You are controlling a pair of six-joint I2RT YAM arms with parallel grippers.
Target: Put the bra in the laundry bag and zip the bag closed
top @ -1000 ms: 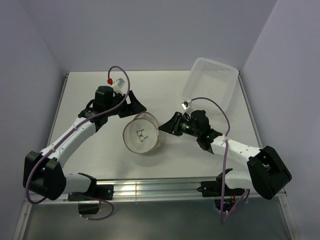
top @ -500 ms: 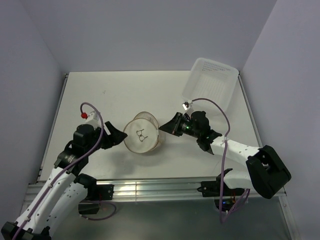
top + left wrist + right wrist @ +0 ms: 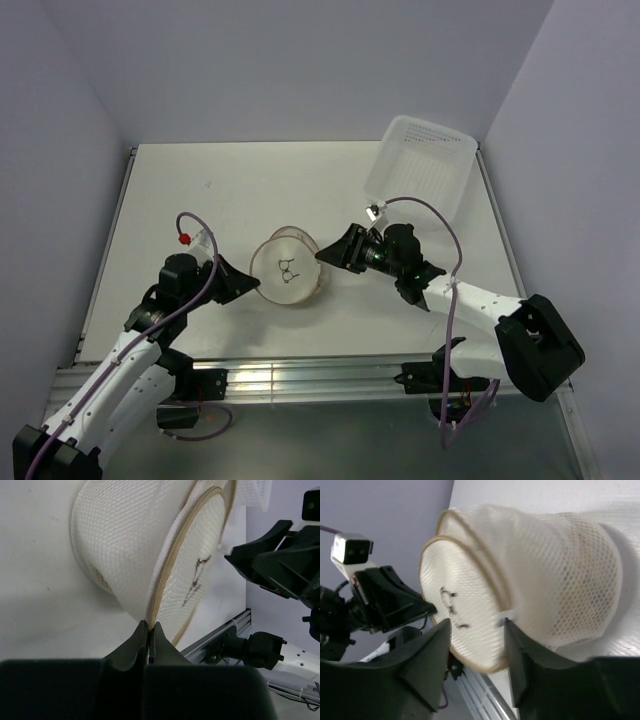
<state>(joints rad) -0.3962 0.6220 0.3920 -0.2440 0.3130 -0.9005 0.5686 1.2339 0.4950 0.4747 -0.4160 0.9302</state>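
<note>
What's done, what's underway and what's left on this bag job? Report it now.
Done, probably: no bra lies on the table, and faint dark shapes show through the mesh of the laundry bag. In hand: the left gripper is shut on the bag's rim; the right gripper stands open around a small white tab, likely the zip pull. Left: zipping; how far it is closed cannot be told.

Laundry bag [image 3: 285, 268] tight betw. L hand [image 3: 252, 283] & R hand [image 3: 323, 256]; free table [image 3: 250, 180] behind; tray [image 3: 420, 165] far-right corner.
</note>
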